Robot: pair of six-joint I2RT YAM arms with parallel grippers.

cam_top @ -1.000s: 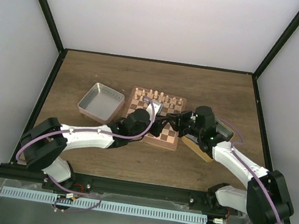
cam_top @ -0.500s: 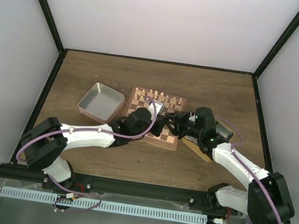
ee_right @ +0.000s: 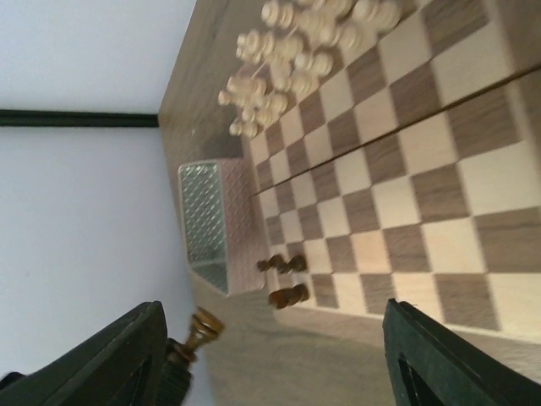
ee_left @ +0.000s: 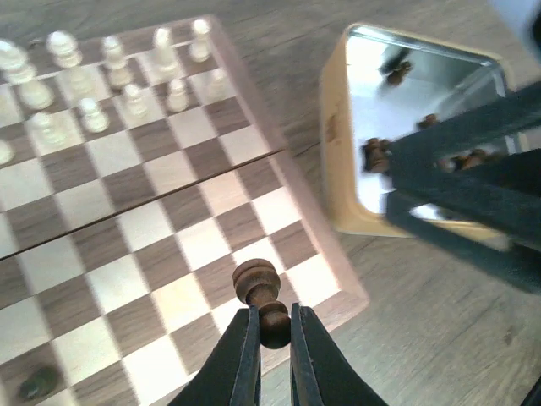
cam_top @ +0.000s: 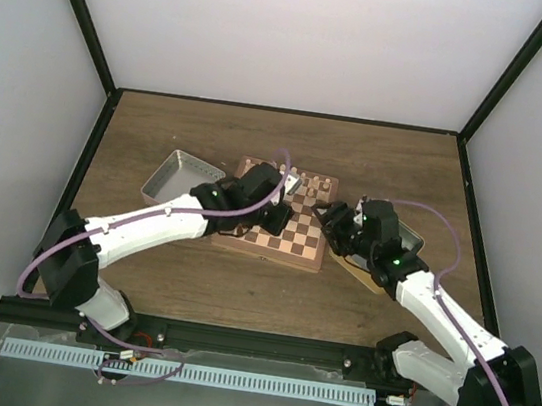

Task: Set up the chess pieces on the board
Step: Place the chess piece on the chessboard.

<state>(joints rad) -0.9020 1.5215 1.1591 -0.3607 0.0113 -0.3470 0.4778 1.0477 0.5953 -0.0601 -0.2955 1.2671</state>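
A dark brown chess piece (ee_left: 260, 298) hangs above the middle of the board (ee_left: 127, 228), with my left gripper (ee_left: 270, 320) shut on its upper end. The same piece (ee_right: 201, 326) shows at the lower left of the right wrist view. My right gripper (ee_right: 279, 359) stands wide open with nothing between its fingers, off the board's right edge (cam_top: 315, 260). Three dark pieces (ee_right: 286, 281) stand on the board at the corner beside the empty tin. More dark pieces (ee_left: 376, 152) lie in the tin (ee_left: 338, 135) to the right of the board.
Cream pieces (ee_left: 110, 85) fill the board's far rows. An empty metal tin (cam_top: 178, 182) sits left of the board, close to my left arm. The right tin (cam_top: 408, 245) lies under my right arm. The two grippers are close together.
My right gripper opened and drew back to the right. My left gripper closed on the dark piece, and the left hand turned nearly in place.
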